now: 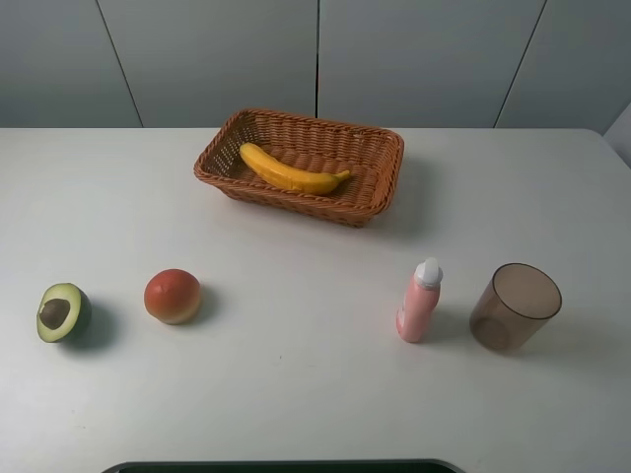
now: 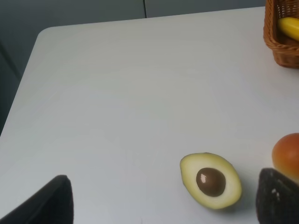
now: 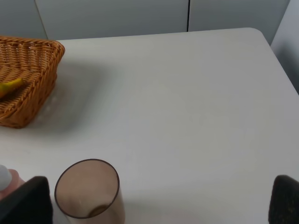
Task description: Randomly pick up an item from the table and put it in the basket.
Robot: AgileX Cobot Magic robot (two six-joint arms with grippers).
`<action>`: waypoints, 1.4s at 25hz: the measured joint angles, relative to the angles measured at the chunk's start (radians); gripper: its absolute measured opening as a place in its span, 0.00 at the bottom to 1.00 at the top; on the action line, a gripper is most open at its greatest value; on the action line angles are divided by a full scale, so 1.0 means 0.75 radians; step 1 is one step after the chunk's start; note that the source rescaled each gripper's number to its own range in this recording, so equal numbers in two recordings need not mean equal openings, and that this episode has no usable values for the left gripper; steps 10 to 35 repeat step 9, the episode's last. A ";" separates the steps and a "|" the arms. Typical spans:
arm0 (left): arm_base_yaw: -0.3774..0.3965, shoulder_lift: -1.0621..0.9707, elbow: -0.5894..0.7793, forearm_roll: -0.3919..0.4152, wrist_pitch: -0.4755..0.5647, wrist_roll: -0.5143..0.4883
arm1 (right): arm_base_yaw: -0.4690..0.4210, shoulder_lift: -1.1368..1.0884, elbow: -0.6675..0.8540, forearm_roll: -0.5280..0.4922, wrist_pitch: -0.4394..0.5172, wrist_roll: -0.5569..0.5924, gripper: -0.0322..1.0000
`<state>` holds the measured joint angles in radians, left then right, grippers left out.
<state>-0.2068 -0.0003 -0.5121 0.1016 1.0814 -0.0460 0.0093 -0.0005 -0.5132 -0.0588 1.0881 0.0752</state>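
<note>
1. We find the banana (image 1: 292, 171) lying inside the wicker basket (image 1: 375, 192), well apart from both claws. From the left claw (image 2: 163, 205) it lies far ahead and off to one side; the left wrist view catches only its yellow end in the basket's corner.
2. From the right claw (image 3: 159, 205) the banana sits far ahead toward the opposite side, a sliver of yellow showing over the basket's rim.
3. The left claw stands wide, its two dark fingertips (image 2: 46, 205) far apart with nothing between them. The right claw is likewise spread wide and holds nothing.
4. The banana is long, curved and yellow with an orange tinge and a darker tip, lying slantwise across the basket's floor.
5. Just ahead of the left claw rest a halved avocado (image 2: 211, 180) and a red-orange fruit (image 2: 287, 154); just ahead of the right claw stand a translucent brown cup (image 3: 88, 196) and a pink bottle (image 1: 420, 301), all on the white table (image 1: 315, 394).
6. We can read no writing or labels anywhere.
</note>
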 joint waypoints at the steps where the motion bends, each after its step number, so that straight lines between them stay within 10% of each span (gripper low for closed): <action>1: 0.000 0.000 0.000 0.000 0.000 0.000 | 0.000 0.000 0.000 0.000 0.000 0.000 1.00; 35: 0.000 0.000 0.000 0.000 0.000 0.000 | 0.000 0.000 0.000 0.000 0.000 0.000 1.00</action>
